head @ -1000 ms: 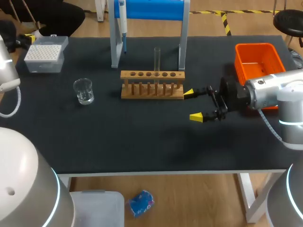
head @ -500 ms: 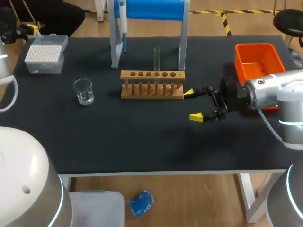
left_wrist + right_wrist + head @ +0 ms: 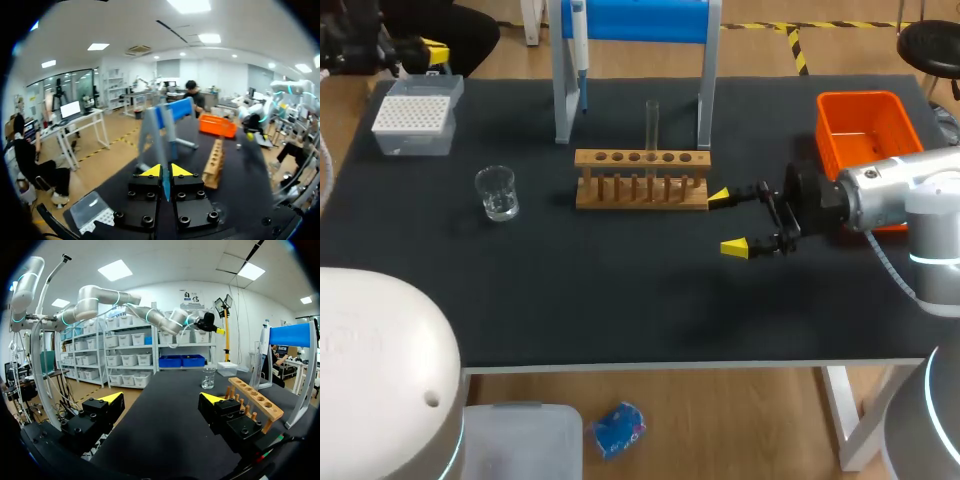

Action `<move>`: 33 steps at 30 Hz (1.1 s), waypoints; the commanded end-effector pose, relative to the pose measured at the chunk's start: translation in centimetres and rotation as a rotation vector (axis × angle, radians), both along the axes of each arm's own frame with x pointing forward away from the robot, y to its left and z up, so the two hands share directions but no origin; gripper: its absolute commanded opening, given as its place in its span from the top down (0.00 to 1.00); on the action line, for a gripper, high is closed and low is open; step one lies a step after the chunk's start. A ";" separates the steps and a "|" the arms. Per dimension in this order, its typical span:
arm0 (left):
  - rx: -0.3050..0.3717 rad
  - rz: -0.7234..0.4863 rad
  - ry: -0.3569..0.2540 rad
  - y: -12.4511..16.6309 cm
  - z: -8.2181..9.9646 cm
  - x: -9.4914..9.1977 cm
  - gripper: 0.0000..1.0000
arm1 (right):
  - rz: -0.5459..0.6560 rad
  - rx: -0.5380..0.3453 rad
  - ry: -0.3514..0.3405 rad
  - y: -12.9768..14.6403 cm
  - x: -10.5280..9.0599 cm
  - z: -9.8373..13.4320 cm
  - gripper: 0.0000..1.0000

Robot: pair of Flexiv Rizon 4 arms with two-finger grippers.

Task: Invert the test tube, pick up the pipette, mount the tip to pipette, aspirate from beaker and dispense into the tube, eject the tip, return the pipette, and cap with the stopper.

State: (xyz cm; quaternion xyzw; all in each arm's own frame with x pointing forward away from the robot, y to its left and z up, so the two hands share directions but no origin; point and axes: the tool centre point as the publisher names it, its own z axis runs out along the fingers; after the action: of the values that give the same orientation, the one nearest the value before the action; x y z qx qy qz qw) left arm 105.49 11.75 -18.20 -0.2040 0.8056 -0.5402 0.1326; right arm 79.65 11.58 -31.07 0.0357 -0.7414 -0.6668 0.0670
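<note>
**Off the rack's (image 3: pixel 640 158) right end: right gripper (image 3: pixel 727 221) spread, empty**

Test tube (image 3: pixel 651 125) upright in rack, ahead of it. Left gripper (image 3: pixel 165 171) pressed together, stand (image 3: pixel 165 112) with hanging pipette (image 3: pixel 578 40) ahead. Risk: closed fingers reaching in would knock the pipette off the stand. Left wrist view shows that closure; head view does too.

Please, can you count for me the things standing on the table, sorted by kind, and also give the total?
Glass vessels: 2, beaker and test tube
Stands: 2, wooden rack and blue pipette stand
Containers: 2, tip box and orange bin
Hand tools: 1, pipette
Total: 7
</note>
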 end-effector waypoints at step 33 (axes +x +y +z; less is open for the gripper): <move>0.028 -0.174 0.053 -12.8 0.6 -12.5 1.00 | 0.000 -0.001 -0.001 0.0 0.0 0.0 0.00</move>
State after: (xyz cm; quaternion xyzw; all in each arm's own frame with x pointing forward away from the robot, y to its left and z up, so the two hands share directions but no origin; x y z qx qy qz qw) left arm 93.04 -1.07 -17.64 -0.1451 0.8302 -0.5341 0.0673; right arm 79.64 11.57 -31.06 0.0356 -0.7415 -0.6667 0.0669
